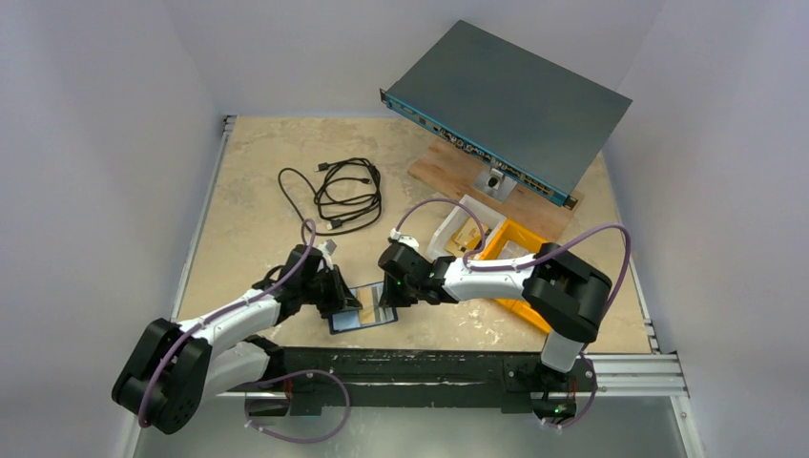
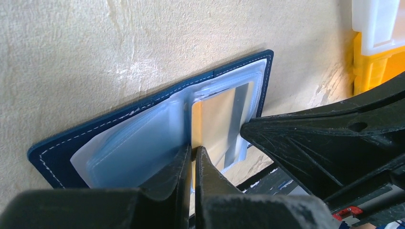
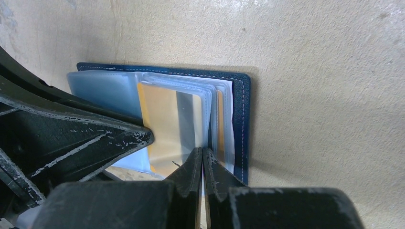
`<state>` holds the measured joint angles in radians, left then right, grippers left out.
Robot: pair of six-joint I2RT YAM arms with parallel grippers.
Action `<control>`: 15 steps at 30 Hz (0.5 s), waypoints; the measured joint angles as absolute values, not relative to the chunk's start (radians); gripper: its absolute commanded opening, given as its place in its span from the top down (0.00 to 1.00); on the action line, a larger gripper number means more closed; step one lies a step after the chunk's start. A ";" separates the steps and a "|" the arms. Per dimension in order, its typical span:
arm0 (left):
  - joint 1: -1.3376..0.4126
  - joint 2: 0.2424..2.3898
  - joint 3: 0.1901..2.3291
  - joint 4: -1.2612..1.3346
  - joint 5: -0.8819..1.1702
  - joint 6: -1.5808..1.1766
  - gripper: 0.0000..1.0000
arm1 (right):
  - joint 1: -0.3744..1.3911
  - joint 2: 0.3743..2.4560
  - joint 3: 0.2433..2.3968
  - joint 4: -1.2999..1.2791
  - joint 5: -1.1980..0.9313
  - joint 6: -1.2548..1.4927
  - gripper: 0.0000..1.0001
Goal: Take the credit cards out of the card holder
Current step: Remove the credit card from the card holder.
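The navy card holder (image 1: 355, 321) lies open on the table near the front edge, its clear sleeves fanned up. It also shows in the left wrist view (image 2: 119, 118) and the right wrist view (image 3: 241, 119). A gold card with a grey stripe (image 2: 215, 119) (image 3: 162, 124) sits in a sleeve. My left gripper (image 1: 345, 298) (image 2: 193, 151) is shut on the near edge of this gold card. My right gripper (image 1: 386, 296) (image 3: 203, 151) is shut on the edge of a clear sleeve beside the card. The two grippers nearly touch over the holder.
A yellow bin (image 1: 520, 250) and a white bin (image 1: 456, 227) stand just right of the holder, behind the right arm. A coiled black cable (image 1: 343, 196) lies behind. A network switch (image 1: 506, 105) rests tilted on a wooden board (image 1: 456, 172) at the back right.
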<state>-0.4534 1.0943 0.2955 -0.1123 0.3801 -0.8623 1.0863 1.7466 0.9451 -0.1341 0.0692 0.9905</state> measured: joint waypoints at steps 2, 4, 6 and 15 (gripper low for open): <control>-0.453 1.094 0.295 -0.112 0.382 -0.864 1.00 | 1.086 1.746 0.945 -0.135 0.070 0.991 1.00; -0.453 1.092 0.295 -0.114 0.381 -0.864 1.00 | 1.086 1.745 0.943 -0.135 0.071 0.992 1.00; -0.452 1.082 0.296 -0.126 0.380 -0.862 1.00 | 1.086 1.744 0.942 -0.135 0.072 0.996 1.00; -0.433 1.013 0.356 -0.294 0.371 -0.807 1.00 | 1.086 1.730 0.916 -0.114 0.084 1.026 1.00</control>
<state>-0.4328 1.0130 0.3565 -0.2943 0.3706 -0.8074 1.0863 1.7302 0.9165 -0.1143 0.0845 1.0256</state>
